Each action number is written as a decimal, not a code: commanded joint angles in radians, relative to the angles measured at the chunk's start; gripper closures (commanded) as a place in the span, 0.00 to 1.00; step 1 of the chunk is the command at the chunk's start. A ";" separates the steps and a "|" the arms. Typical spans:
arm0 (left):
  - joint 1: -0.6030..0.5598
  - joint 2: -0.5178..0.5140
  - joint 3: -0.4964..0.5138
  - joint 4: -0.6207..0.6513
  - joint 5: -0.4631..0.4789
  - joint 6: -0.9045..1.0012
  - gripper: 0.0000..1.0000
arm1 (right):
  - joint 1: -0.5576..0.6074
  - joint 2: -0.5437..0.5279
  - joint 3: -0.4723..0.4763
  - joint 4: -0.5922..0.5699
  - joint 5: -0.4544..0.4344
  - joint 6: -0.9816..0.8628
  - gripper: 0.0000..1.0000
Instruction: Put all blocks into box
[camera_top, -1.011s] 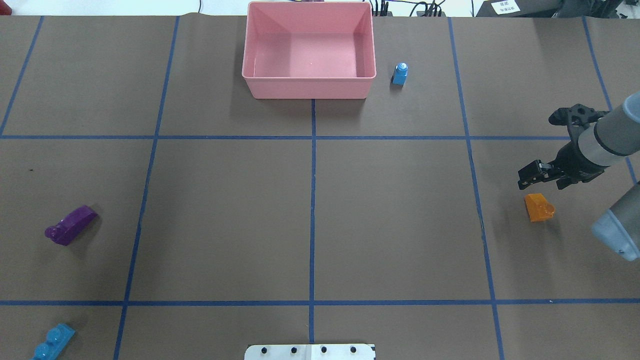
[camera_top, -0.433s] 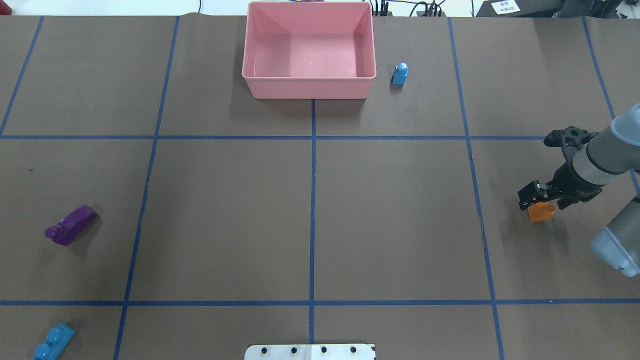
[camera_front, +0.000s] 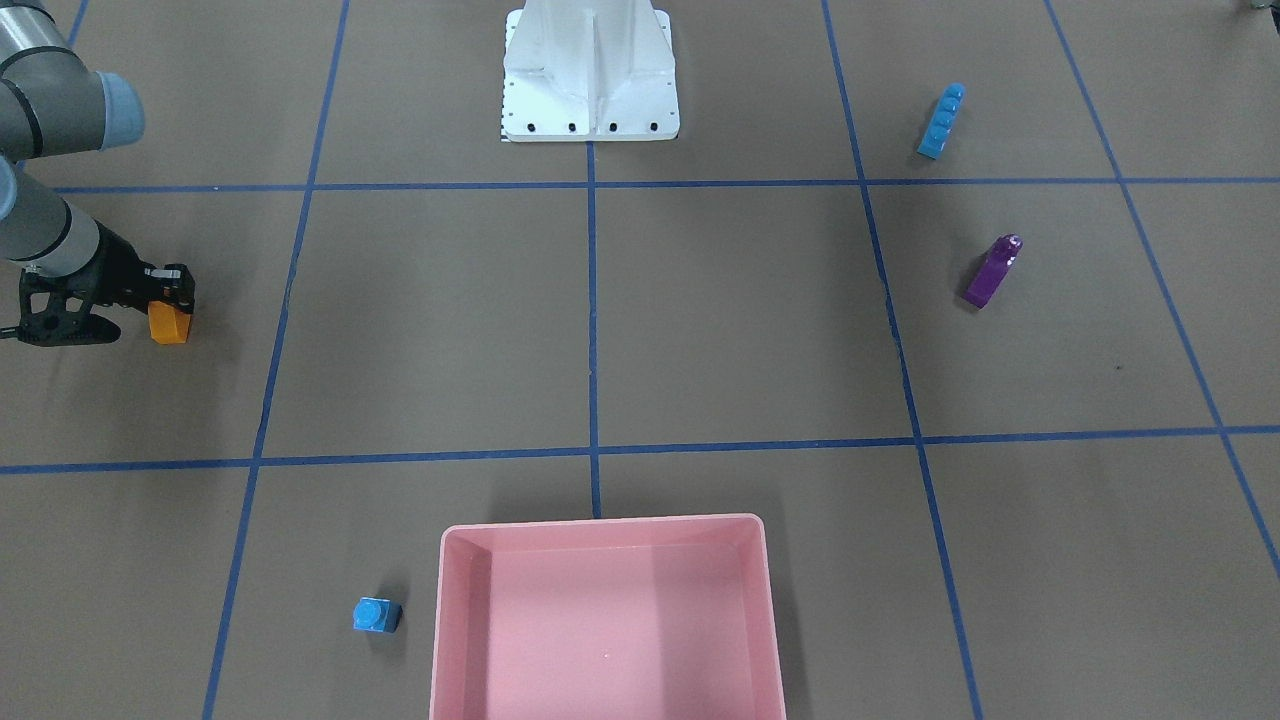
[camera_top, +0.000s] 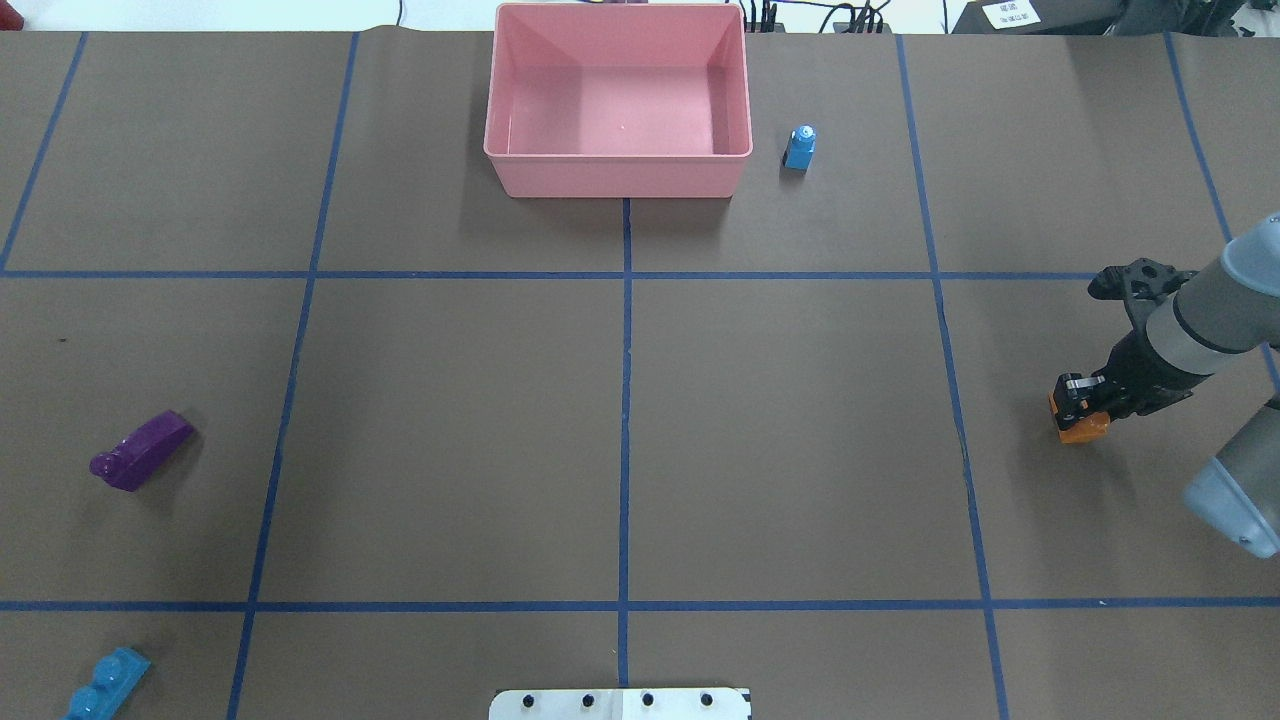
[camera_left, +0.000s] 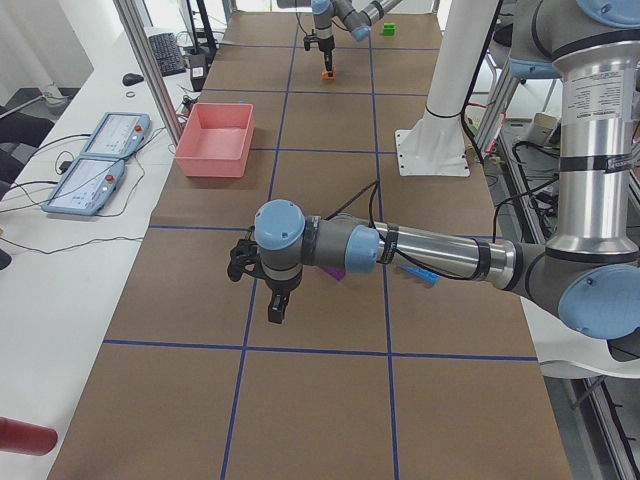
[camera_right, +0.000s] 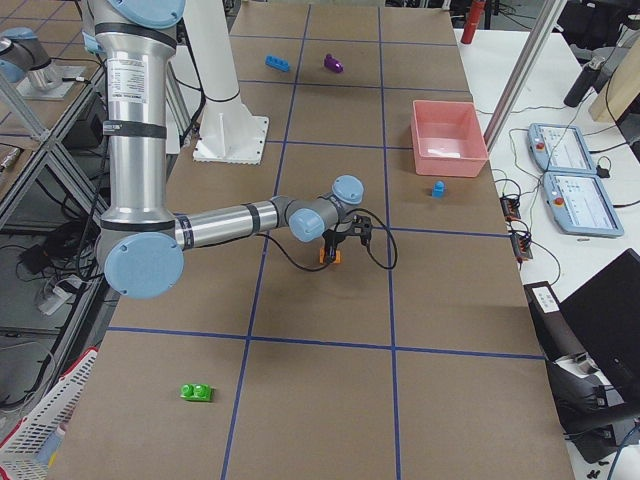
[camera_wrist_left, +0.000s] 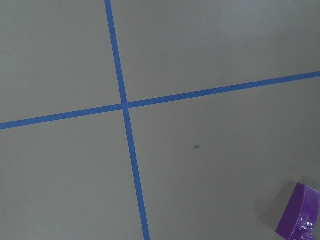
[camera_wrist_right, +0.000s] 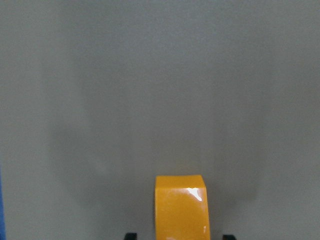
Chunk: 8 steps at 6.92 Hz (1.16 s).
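Note:
The orange sloped block (camera_top: 1082, 430) lies on the table at the right. My right gripper (camera_top: 1085, 408) is down over it, with one finger on each side. In the right wrist view the orange block (camera_wrist_right: 181, 207) sits between the fingertips with gaps on both sides, so the gripper is open. The pink box (camera_top: 618, 178) is empty at the far middle. The small blue cube (camera_top: 799, 148) stands just right of it. The purple block (camera_top: 142, 451) and the long blue bar (camera_top: 105, 684) lie at the left. The green brick (camera_right: 195, 392) shows in the exterior right view. My left gripper (camera_left: 275, 308) hovers near the purple block (camera_wrist_left: 298, 217); I cannot tell whether it is open.
The white metal base (camera_top: 620, 704) stands at the near middle edge of the table. Blue tape lines divide the brown table cover into squares. Tablets and cables lie on a side bench beyond the box (camera_right: 449, 150).
My right gripper has moved down and toward the robot, from above and beyond the orange block to around it. The blocks and the box have not moved.

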 joint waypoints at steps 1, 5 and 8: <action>0.001 -0.003 -0.001 0.008 -0.039 -0.006 0.00 | 0.046 -0.002 0.036 -0.001 0.032 -0.003 1.00; 0.174 0.003 -0.095 0.006 0.004 -0.020 0.00 | 0.238 -0.002 0.186 0.004 0.109 0.005 1.00; 0.400 0.032 -0.163 0.003 0.093 -0.035 0.00 | 0.251 0.056 0.297 0.011 0.030 0.008 1.00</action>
